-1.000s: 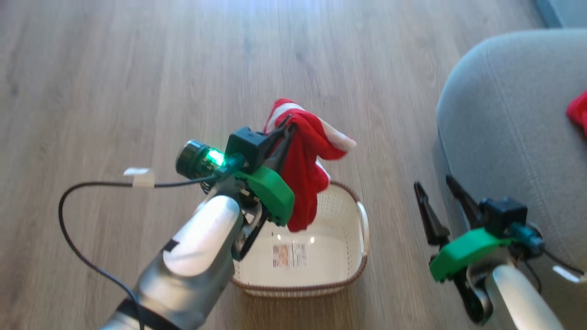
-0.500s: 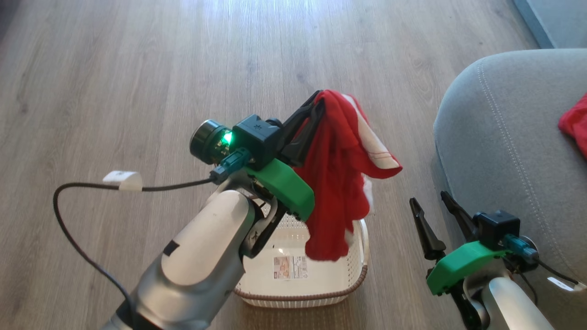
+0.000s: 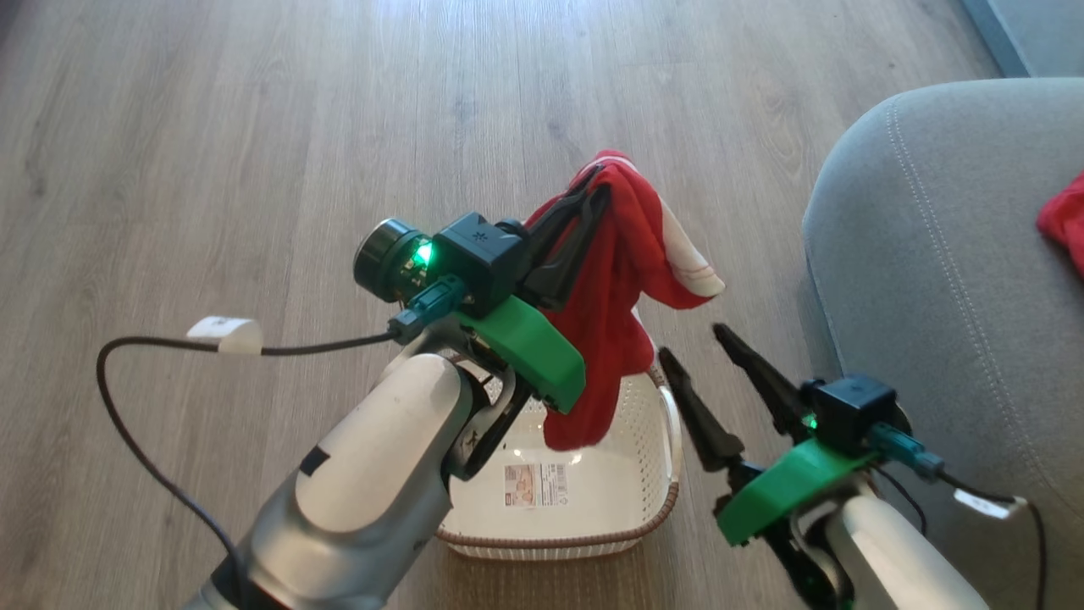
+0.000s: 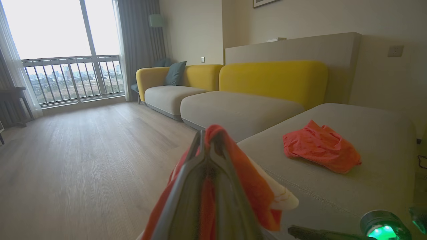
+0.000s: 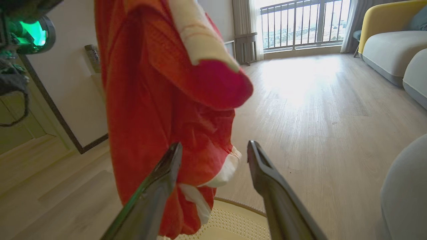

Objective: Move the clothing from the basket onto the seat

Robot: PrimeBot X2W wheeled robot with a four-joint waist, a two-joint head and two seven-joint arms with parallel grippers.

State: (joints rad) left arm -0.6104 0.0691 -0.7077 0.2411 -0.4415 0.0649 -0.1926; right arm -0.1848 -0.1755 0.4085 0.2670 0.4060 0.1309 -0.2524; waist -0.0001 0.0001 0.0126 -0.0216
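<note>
One red garment [image 3: 627, 271] is dangling above the basket [image 3: 669, 500], pinched high by the left pincer [image 3: 593, 186] so it is clearing the rim. A second garment [image 3: 1065, 222] is lying on the grey seat [image 3: 931, 254] at three o'clock. Nearby the right pincer [image 3: 693, 343] is hovering spread, probably readying support.

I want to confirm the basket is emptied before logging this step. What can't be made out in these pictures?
Basket: head view, left part hidden by the left forearm and the held garment; leftovers there cannot be ruled out.
Label: head view, print too small to read.
Second garment on the seat: head view, cut off by the right edge.
Left gripper: left wrist view, fingertips partly wrapped in fabric.
</note>
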